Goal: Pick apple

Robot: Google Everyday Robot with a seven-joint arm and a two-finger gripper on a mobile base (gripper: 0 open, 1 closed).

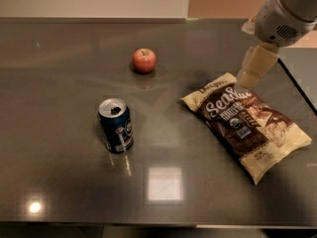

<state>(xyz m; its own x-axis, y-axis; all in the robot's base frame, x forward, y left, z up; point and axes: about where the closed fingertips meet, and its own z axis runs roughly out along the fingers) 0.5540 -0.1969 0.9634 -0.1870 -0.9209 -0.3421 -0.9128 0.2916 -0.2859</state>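
The apple (144, 60) is small, round and red-orange with a dark stem dimple. It sits on the dark table (59, 83) toward the back, left of centre. My gripper (247, 78) hangs at the upper right on a white arm, its beige tip just above the top corner of the chip bag (247, 123). The gripper is well to the right of the apple and not touching it.
A blue soda can (116, 125) stands upright in front of the apple, to its left. A brown and cream chip bag lies flat at the right. The table's right edge (297, 78) runs close behind the gripper.
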